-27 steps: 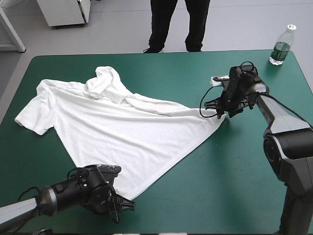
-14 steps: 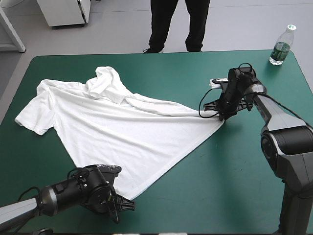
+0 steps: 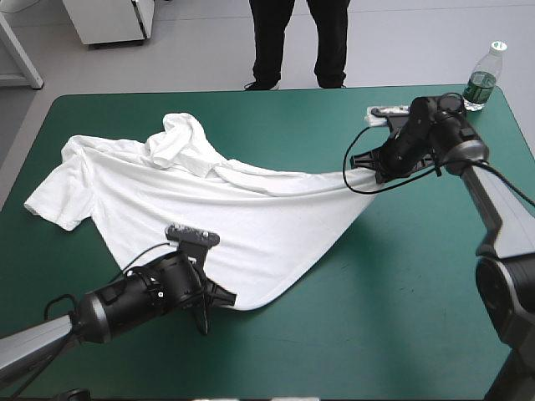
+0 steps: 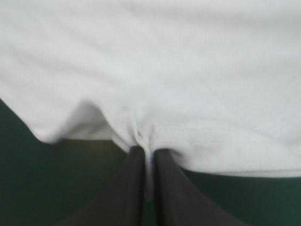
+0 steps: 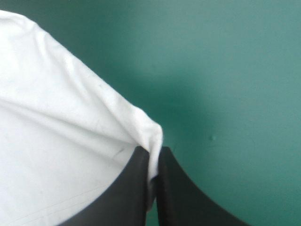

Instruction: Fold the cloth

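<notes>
On the teal-green cover (image 3: 401,276), white T-shirt (image 3: 201,209) spread out, 6 o'clock hem corner clamped by left gripper (image 3: 226,296), 3 o'clock corner pinched by right gripper (image 3: 358,171), bottle (image 3: 482,77) stood at 1 o'clock.

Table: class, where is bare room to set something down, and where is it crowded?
Free: the table's near right part, between the T-shirt and the right arm; the far strip from collar to bottle. Crowded: the left half, under the T-shirt; around left claw and right claw.
</notes>
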You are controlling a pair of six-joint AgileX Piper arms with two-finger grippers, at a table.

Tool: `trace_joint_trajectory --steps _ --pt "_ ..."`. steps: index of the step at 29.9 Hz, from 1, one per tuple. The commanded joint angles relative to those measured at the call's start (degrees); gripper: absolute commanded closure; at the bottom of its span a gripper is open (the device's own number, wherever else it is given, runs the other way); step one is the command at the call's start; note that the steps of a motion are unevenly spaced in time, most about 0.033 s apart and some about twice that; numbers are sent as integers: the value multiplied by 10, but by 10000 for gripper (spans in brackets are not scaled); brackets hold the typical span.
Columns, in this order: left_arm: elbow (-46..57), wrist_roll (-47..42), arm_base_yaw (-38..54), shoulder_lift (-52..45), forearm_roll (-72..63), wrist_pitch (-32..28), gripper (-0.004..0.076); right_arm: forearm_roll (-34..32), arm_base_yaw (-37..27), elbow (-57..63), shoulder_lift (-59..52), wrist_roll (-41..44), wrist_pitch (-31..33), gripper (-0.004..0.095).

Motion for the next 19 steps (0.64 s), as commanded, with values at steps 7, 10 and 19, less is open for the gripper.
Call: trace_joint_trajectory --steps 7,10,19 --pt "-286 133 4 -62 121 83 746 32 -2 -61 -224 -23 -20 921" --pt "-381 196 4 -63 125 83 746 37 -2 -118 -251 -25 -17 921" --pt "-652 333 4 -43 212 83 746 58 -2 -359 -262 -39 10 920"
